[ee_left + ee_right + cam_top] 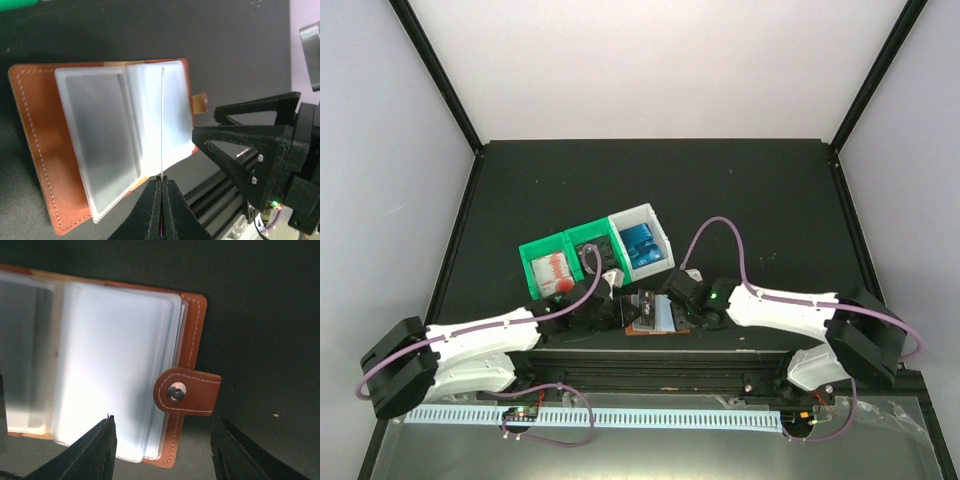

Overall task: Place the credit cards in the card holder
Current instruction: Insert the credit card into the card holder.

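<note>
One card holder point(35, 145) lies spread open on the table, and everything else is placed from it. Its long axis runs left to right along the table's near edge, with the snap tab point(186, 391) at its right-hand end. The left end effector point(161, 184) is at the holder's near edge, fingers pressed together on a single credit card. It holds that card up on edge above the holder's pockets. The right end effector point(162, 445) hovers at the tab end of the holder with its fingers spread wide and nothing between them. The holder's right border and tab lie just ahead of its fingertips. The other credit cards point(642, 246) are not at the holder: they sit beyond it, farther from the arm bases. They are in three bins side by side, two green bins point(533, 262) toward the left and one white bin point(657, 222) almost straight behind the holder. Blue cards fill the white bin and red-and-white ones the leftmost green bin. The middle bin's contents are dark and partly behind a cable, and no stack can be counted card by card. Since the left arm is occupied with a card, the free right arm looks the likelier one to reach back for another card, and the white bin is its closest source.
</note>
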You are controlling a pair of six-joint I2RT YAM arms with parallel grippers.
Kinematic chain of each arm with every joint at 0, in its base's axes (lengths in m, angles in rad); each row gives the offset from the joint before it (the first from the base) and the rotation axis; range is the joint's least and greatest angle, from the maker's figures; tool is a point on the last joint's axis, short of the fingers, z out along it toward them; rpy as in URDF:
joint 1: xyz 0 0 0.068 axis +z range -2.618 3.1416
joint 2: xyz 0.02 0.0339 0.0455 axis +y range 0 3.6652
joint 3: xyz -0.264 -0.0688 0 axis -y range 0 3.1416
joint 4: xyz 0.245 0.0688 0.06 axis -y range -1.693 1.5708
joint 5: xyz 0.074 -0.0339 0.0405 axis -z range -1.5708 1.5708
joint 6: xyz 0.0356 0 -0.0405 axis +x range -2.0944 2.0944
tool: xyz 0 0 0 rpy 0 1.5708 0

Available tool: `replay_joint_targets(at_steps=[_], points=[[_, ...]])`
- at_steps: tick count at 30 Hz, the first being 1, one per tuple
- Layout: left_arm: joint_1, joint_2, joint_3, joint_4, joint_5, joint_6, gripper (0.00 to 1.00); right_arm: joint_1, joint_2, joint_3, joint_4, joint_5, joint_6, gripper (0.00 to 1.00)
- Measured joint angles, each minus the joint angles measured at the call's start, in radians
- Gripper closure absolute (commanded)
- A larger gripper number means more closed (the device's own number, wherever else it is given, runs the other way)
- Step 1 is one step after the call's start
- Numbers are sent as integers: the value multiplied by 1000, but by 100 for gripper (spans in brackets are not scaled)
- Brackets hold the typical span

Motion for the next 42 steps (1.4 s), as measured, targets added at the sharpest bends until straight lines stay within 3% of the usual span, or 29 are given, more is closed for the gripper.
replay_joint_targets(at_steps=[6, 16, 42], points=[[-60, 82, -58, 109, -73, -103, 99, 26, 87, 0, 2, 0, 9, 49], [-69, 173, -120, 312, -88, -193, 98, 31, 112, -3, 32, -13, 48, 56], [-93, 204, -165, 410, -99, -352, 99, 31, 99, -25, 64, -20, 99, 57]])
